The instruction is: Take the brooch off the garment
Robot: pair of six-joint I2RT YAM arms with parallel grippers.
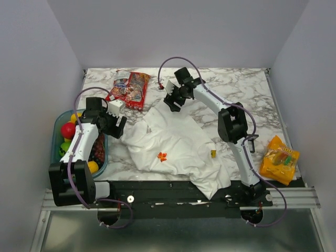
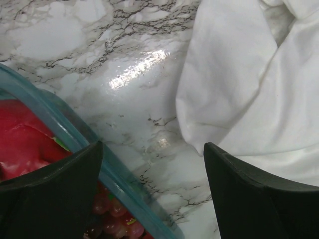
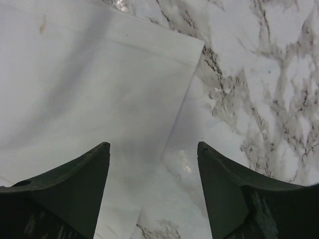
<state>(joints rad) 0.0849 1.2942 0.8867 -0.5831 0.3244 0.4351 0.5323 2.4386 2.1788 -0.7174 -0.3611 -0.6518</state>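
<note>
The garment (image 1: 178,144) is a white T-shirt lying crumpled across the middle of the marble table. The brooch (image 1: 162,156), a tiny orange-red pin, sits on the shirt near its front left part. A small dark patch with a yellow mark (image 1: 213,153) is on the shirt's right side. My left gripper (image 1: 115,127) is open and empty at the shirt's left edge; in the left wrist view (image 2: 152,159) it hangs over bare marble beside the cloth (image 2: 249,89). My right gripper (image 1: 172,103) is open and empty over the shirt's far corner (image 3: 89,84). The brooch shows in neither wrist view.
A blue tub of fruit (image 1: 56,137) stands at the left, its rim (image 2: 75,134) close under my left gripper. A red snack bag (image 1: 128,88) lies at the back left. An orange bag (image 1: 279,159) lies at the right front.
</note>
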